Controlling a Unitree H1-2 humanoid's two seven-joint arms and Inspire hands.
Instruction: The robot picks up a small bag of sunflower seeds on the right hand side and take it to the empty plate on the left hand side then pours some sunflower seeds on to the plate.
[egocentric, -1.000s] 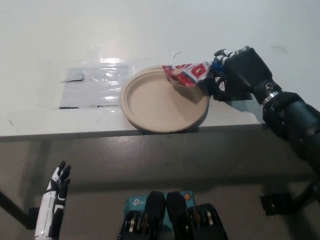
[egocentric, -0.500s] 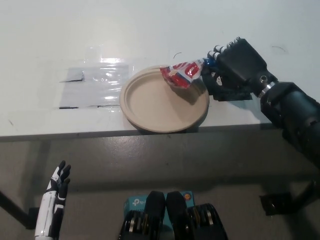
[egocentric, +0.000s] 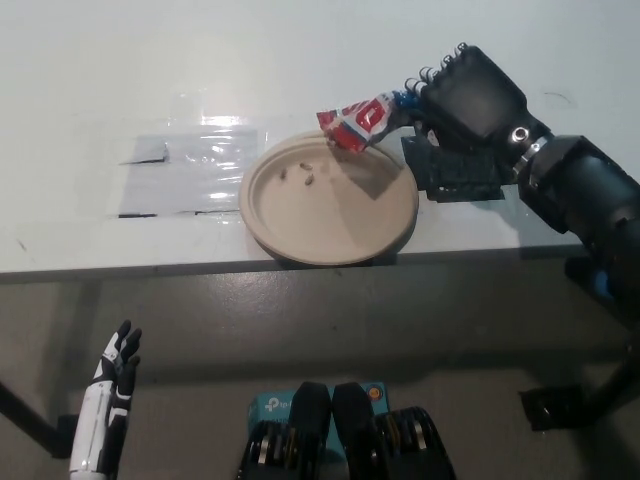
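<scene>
Down at the lower left, below the table's edge, the white left hand hangs idle with its fingers spread apart, holding nothing. Up on the white table lies a shiny, clear plastic sheet, just left of the plate. The round tan plate sits near the table's front edge, and a few sunflower seeds lie scattered on its upper-left part. Above the plate's far right rim hangs the small red, white and blue bag, tipped with its mouth down and to the left, casting a shadow onto the plate. The black right hand has its fingers closed around the bag's right end. Under that hand, a dark green block rests on the table just beside the plate's right rim.
</scene>
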